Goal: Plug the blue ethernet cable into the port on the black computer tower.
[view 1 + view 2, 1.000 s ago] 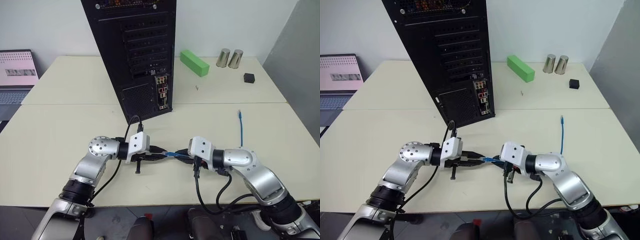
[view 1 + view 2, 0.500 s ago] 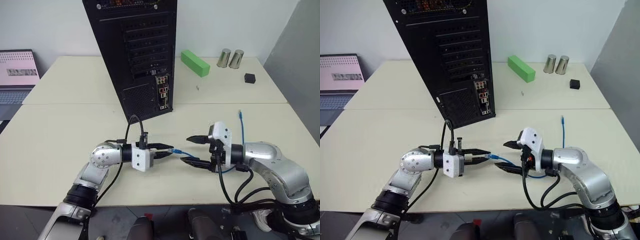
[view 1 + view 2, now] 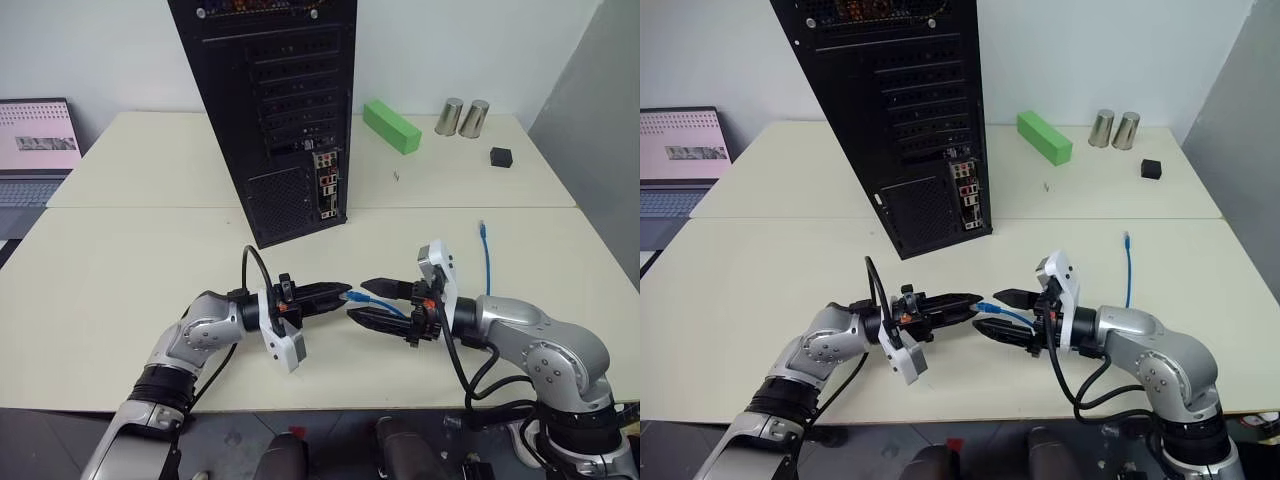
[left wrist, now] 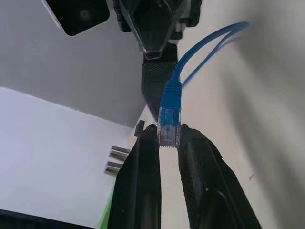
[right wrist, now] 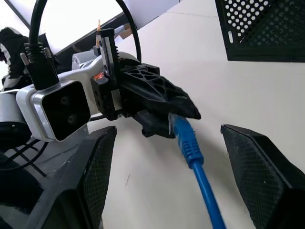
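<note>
Left wrist view: blue ethernet cable (image 4: 170, 125) pinched in left gripper (image 4: 168, 138)

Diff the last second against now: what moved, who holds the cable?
The right gripper let go of the blue ethernet cable and opened, turning as it rose. The left gripper rolled over and keeps the plug pinched. Both hands rose off the table. The black computer tower stayed put.

The clear plug (image 4: 167, 129) of the blue cable (image 4: 200, 52) is pinched between the left gripper's (image 4: 168, 138) two black fingers (image 4: 143, 181). The cable is looped away over the pale table (image 4: 267, 119), and the right gripper (image 4: 155, 43) is seen just beyond the plug.
</note>
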